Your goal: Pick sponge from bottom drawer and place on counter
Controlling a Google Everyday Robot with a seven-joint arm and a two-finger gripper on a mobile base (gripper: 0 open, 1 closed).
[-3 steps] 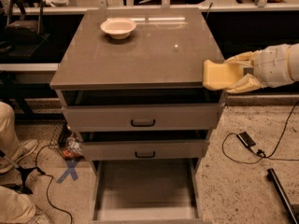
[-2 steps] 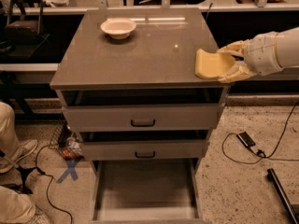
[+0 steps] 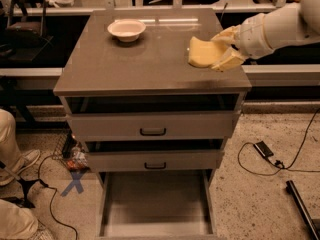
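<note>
Hovering over right of counter (image 3: pixel 145 64), my gripper (image 3: pixel 223 48) had jaws clamped on sponge (image 3: pixel 201 52); needed lowering flat, inboard, before release.

- One camera view, set high before the cabinet (image 3: pixel 115 125), looking down on the counter (image 3: pixel 150 64) and bottom drawer (image 3: pixel 155 206).
- The gripper (image 3: pixel 220 54), clasping the sponge (image 3: pixel 201 52), sits upper right of frame.

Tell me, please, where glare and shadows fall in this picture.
Camera view: a bright streak of glare lies on the counter behind the bowl; the bowl casts a soft shadow toward the front; the gripper, above the counter at the picture's right, holds the sponge; the gaps above the two upper drawers are dark.
</note>
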